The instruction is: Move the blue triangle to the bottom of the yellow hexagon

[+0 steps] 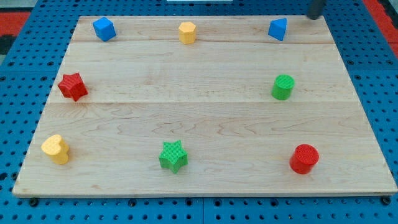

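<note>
The blue triangle (278, 29) sits near the board's top edge, right of centre. The yellow hexagon (187, 32) sits at the top centre, well to the triangle's left. My rod enters at the view's top right, and its tip (315, 17) is just inside the board's top edge, up and to the right of the blue triangle, a short gap from it.
A blue cube (104, 28) sits at the top left. A red star (73, 86) is at the left, a yellow heart (56, 149) at the bottom left. A green star (173, 155), a red cylinder (304, 158) and a green cylinder (283, 86) also stand on the wooden board (199, 106).
</note>
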You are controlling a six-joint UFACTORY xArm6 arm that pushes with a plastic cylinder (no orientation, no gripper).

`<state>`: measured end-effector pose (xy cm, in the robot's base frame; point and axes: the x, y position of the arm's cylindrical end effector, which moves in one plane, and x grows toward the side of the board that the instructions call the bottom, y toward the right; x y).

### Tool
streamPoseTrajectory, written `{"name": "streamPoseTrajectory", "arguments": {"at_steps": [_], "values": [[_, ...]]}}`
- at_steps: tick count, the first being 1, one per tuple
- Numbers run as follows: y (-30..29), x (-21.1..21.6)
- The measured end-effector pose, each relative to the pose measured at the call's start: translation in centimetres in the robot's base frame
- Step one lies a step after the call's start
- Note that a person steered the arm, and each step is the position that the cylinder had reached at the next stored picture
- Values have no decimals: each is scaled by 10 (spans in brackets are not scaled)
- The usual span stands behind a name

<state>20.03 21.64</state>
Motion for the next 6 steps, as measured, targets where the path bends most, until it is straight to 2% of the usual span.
{"name": "streamPoseTrajectory", "arguments": {"at_steps": [2, 3, 4, 5, 6], "values": [[-139, 131], [-184, 145], [-204, 106], [-268, 79], [-275, 59]]}}
